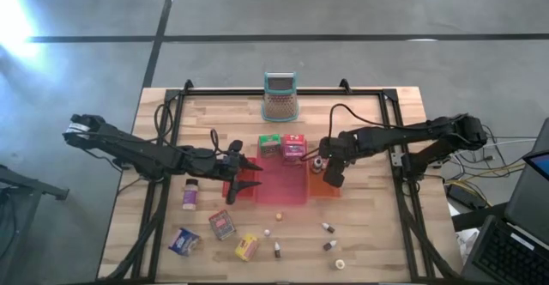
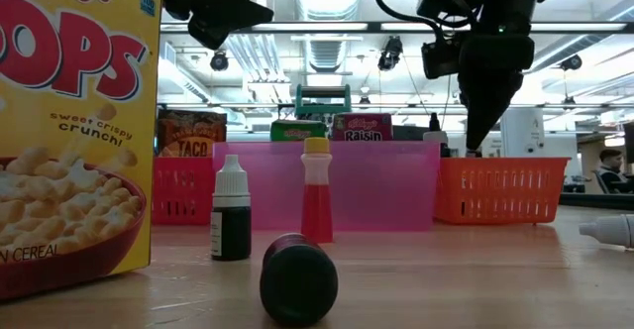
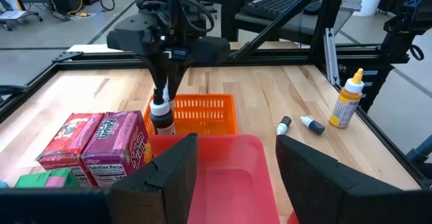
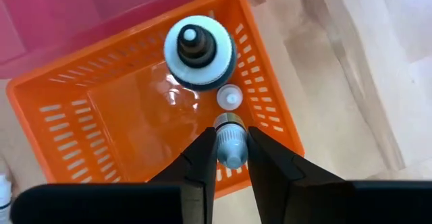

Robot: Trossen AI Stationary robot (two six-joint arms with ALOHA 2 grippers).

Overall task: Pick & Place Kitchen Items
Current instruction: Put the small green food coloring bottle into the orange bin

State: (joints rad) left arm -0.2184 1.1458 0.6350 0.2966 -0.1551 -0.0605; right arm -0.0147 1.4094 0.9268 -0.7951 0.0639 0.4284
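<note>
Progress partial: right gripper (image 4: 231, 158) clamped on small capped bottle (image 4: 229, 137) above orange basket (image 4: 61, 126); left gripper (image 3: 236, 166) half-open, empty; several boxes (image 1: 221, 225) and bottles (image 1: 328, 227) left on table (image 1: 377, 233).

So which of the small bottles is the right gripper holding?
The white-capped small bottle pinched between the right gripper fingers, hanging over the orange basket. The other bottles already stand inside the basket or lie loose on the table.

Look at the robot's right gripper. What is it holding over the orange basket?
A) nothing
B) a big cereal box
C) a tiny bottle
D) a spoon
C: the right gripper is shut on a tiny bottle, which hangs over the orange basket where another bottle already stands.
</note>
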